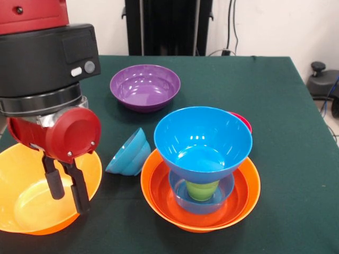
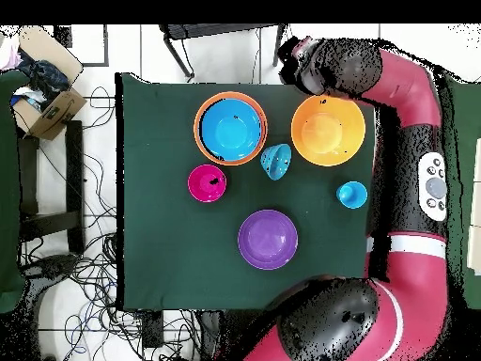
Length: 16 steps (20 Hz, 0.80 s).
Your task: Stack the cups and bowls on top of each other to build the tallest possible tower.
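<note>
1. Gripper (image 1: 67,186) lower left in front view, fingers parted, nothing held, in front of yellow-orange bowl (image 1: 32,203). Tower (image 1: 201,169) at centre-right: orange bowl (image 1: 249,193), blue bowl, green cup (image 1: 201,189), big blue bowl (image 1: 203,140) on top.
2. Overhead: tower (image 2: 231,128) upper centre, purple bowl (image 2: 268,239) lower centre, pink bowl (image 2: 207,182) left of centre.

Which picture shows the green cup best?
The front view: the green cup stands in the orange bowl, under a big blue bowl that rests on it. In the overhead view that blue bowl hides it completely.
</note>
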### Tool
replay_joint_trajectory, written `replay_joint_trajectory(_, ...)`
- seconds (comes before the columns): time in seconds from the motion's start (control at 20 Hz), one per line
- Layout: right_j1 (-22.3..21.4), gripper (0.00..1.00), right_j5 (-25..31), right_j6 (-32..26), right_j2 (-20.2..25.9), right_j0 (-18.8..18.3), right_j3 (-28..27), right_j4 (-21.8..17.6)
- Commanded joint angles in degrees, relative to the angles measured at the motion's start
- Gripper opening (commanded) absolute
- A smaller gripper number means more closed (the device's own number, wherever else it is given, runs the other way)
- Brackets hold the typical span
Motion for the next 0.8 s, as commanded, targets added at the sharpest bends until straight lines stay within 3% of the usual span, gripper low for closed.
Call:
replay_joint_trajectory(0.05, 1.13, 1.0, 4.42, -17.92, 3.01, 1.51, 4.07, -0.94)
replay_joint_trajectory(0.45, -0.11, 1.0, 4.71, -18.2, 1.63, 1.8, 6.0, -1.47)
replay_joint_trajectory(0.8, 0.78, 1.0, 7.58, -17.91, -0.38, 3.36, 3.31, -3.51)
